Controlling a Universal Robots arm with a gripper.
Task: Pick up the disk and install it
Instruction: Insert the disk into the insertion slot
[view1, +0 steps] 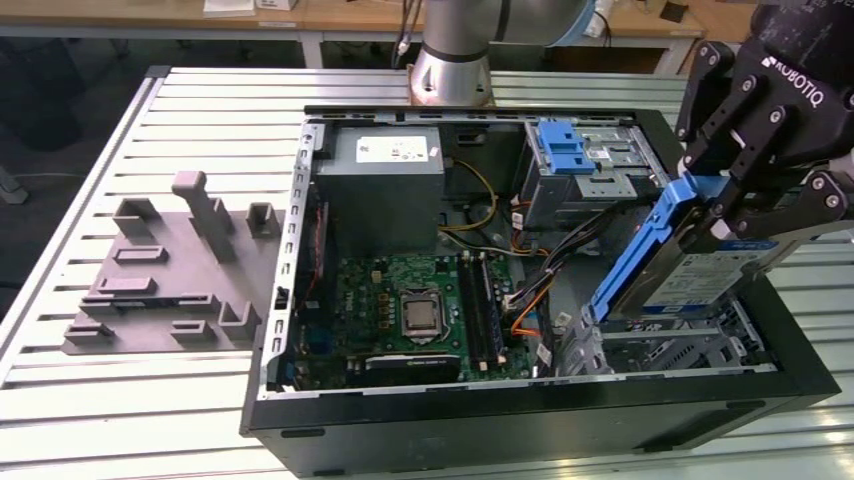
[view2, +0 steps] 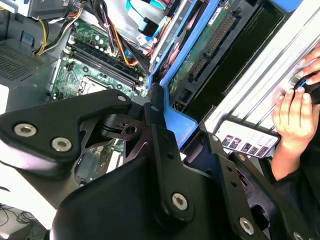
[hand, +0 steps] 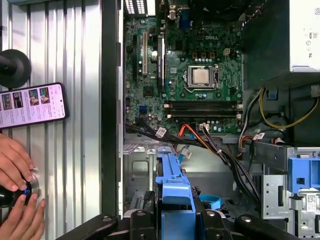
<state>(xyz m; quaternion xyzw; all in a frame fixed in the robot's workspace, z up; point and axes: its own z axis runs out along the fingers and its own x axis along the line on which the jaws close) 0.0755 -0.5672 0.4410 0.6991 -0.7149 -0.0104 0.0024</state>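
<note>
We see a slatted metal worktop (view1: 200, 100) bearing an open computer case (view1: 534, 420), a grey fixture (view1: 147, 290) beside that case, and a phone (hand: 32, 105) near it.

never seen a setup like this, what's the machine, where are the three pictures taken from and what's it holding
It is a robot arm on a slatted metal table. The exterior view comes from a camera off the arm; both wrist views come from cameras riding on the arm near its gripper. On the table lies an open computer case with a motherboard inside, and a grey fixture toward the exterior view's left. The gripper is shut on the disk, a silver drive in a blue frame, tilted over the case. In the first wrist view a person's hands are near a phone.
</note>
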